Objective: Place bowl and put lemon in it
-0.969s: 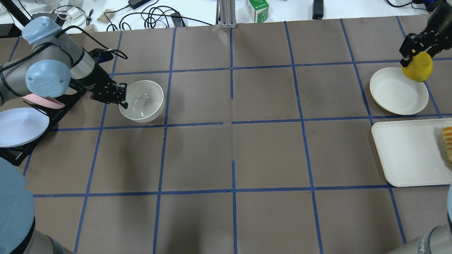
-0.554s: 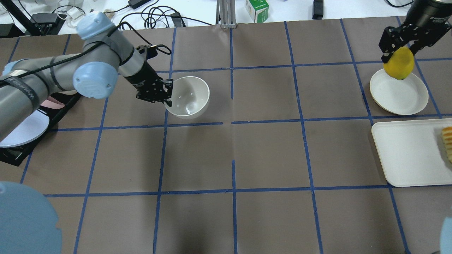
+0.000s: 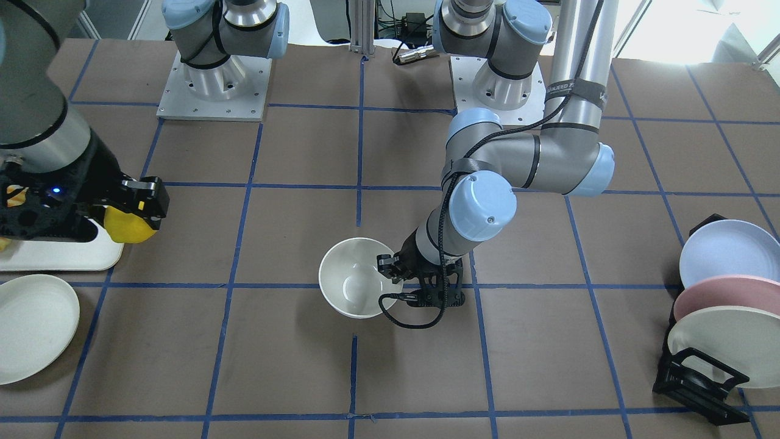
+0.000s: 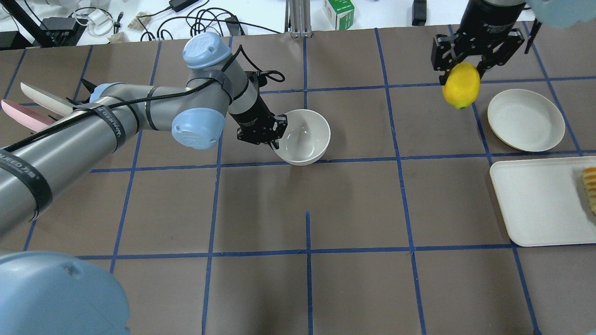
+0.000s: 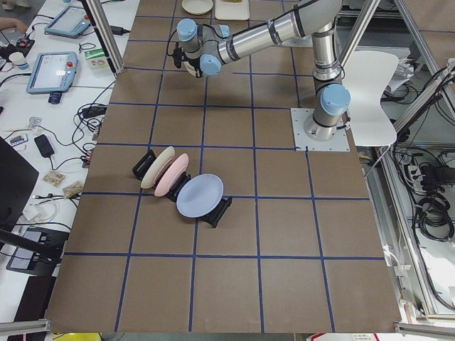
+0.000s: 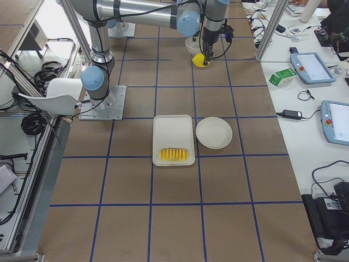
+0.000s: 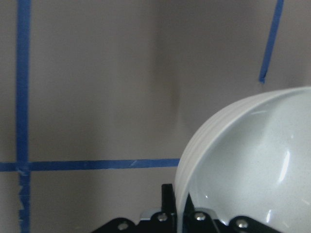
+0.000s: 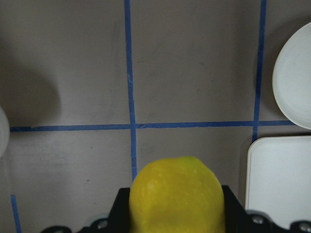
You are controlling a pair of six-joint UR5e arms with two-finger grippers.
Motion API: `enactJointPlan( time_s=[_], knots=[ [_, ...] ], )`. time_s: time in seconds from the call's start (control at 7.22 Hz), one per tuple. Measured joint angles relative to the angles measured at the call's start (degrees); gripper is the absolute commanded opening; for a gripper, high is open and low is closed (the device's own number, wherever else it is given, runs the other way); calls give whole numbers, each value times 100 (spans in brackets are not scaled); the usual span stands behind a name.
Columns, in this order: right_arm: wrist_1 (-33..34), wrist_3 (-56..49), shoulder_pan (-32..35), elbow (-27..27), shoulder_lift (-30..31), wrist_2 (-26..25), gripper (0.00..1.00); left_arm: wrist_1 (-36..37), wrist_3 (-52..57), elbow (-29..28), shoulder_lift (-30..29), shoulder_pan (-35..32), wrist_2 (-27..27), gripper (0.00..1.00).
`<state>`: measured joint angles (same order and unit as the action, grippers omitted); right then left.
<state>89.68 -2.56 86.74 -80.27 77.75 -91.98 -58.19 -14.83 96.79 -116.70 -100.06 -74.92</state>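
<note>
Overhead exterior is showing us the left hand pinching the bowl by its rim near the middle of the surface and the right hand clamping the lemon aloft, well apart; we are fearing that thin rim pinch slipping and tipping the bowl.

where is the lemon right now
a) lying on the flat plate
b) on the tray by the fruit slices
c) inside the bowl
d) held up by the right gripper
D: the right gripper has its fingers shut on the lemon, which hangs over the table beside the plate, while the bowl in the left gripper is empty.
</note>
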Motion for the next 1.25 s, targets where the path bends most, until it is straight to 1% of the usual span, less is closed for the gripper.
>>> enactJointPlan(
  time_s=[0.14, 0.42, 0.55, 0.69, 0.83, 0.97, 1.11, 1.25],
  knots=[
    [21, 310, 171, -2, -21, 94, 17, 102, -37, 3, -95, -111, -162, 100],
    [94, 954, 469, 11, -178, 370, 17, 255, -12, -36, -104, -168, -510, 100],
    [227, 1231, 690, 11, -361, 435, 16, 144, 22, -112, 64, -124, -691, 100],
    [395, 1544, 943, 11, -581, 475, 17, -291, 169, -259, 335, 1, -831, 100],
    [633, 1896, 1208, 11, -789, 499, 17, -1014, 521, -487, 632, 177, -985, 100],
    [1004, 2282, 1502, 7, -1030, 515, 17, -1818, 939, -717, 940, 342, -1167, 100],
    [1372, 2587, 1785, -2, -1283, 520, 17, -2413, 1289, -854, 1249, 455, -1403, 100],
    [1684, 2728, 2031, -13, -1554, 522, 17, -2739, 1538, -911, 1557, 556, -1589, 100]
  ],
)
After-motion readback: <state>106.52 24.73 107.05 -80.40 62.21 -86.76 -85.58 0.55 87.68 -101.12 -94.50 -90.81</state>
